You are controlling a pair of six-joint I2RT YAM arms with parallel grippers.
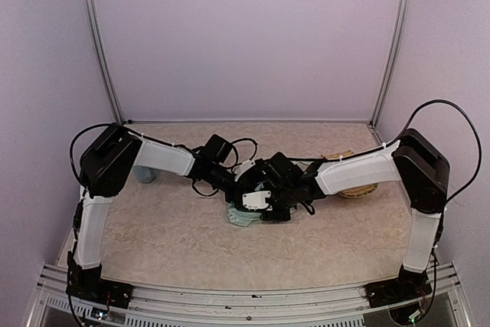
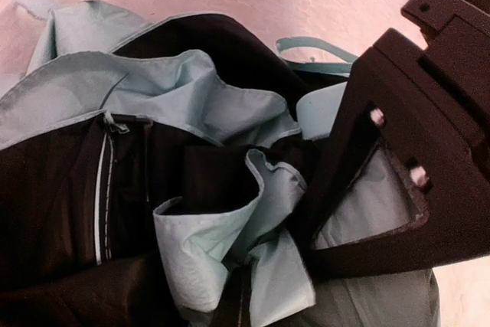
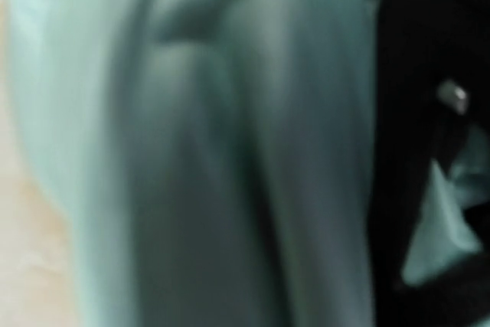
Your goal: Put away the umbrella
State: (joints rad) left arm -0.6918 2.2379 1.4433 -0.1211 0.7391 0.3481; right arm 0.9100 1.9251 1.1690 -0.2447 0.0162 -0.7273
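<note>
The umbrella [image 1: 239, 217] lies crumpled on the table's middle, pale mint fabric with a black underside. Both grippers meet right over it. My left gripper [image 1: 243, 189] comes in from the left. In the left wrist view one of its black fingers shows at the right, and the umbrella's folds [image 2: 207, 97] bunch to a pinched point at the bottom centre, so it looks shut on the fabric. My right gripper [image 1: 277, 197] reaches in from the right, and one black finger [image 2: 375, 166] presses against the cloth. The right wrist view is filled by blurred mint umbrella fabric [image 3: 214, 151], with one black jaw showing at the right.
A light blue cup [image 1: 145, 175] stands behind the left arm at the left. A woven straw tray [image 1: 360, 188] lies behind the right forearm. Walls close the table at the back and both sides. Black cables loop around both arms.
</note>
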